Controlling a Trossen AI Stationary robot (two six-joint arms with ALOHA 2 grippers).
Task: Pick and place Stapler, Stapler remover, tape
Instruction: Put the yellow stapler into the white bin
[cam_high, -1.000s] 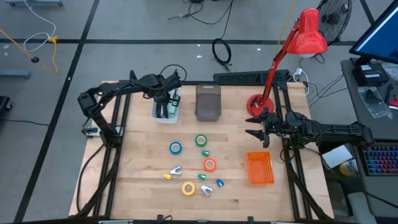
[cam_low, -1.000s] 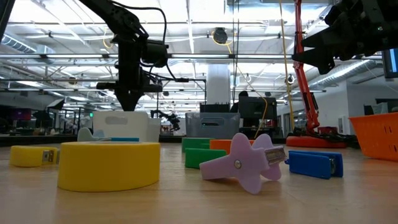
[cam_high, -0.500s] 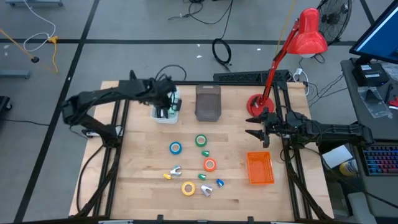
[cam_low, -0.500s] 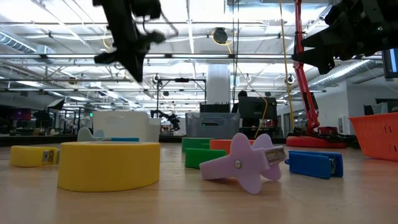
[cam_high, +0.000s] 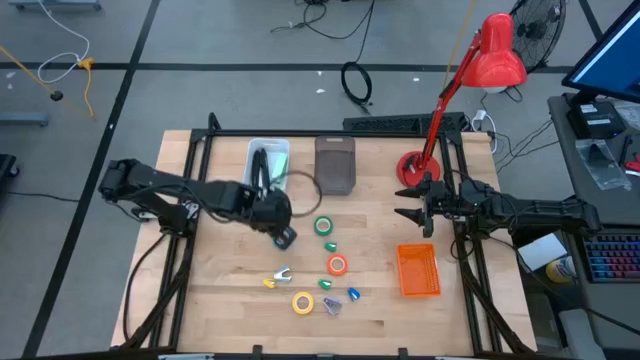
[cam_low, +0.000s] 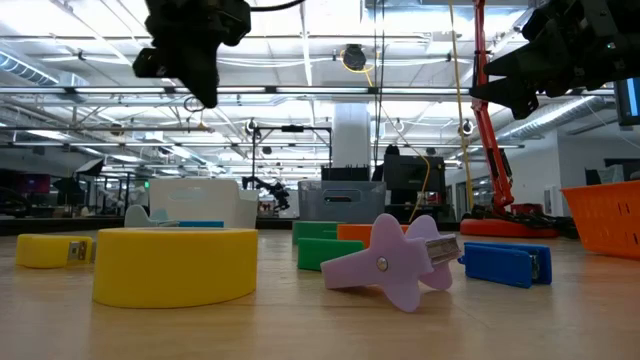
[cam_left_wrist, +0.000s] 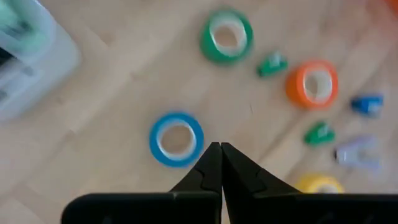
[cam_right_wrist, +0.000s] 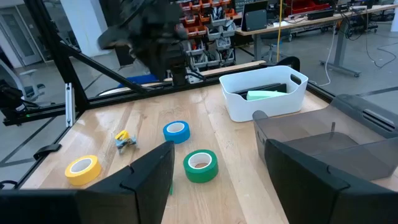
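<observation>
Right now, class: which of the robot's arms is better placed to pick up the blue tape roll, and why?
The left. The left gripper, fingers shut, hovers right by the blue tape roll, while the right gripper waits open over the table's right part, beside the red lamp base.

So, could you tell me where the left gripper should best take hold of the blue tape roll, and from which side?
Probably from straight above, pinching one wall of the ring. The blue tape roll lies flat on the table with its hole facing up, so one finger could drop into the hole and the other outside the rim. The left gripper hangs just above it, fingers shut, and must open first.
</observation>
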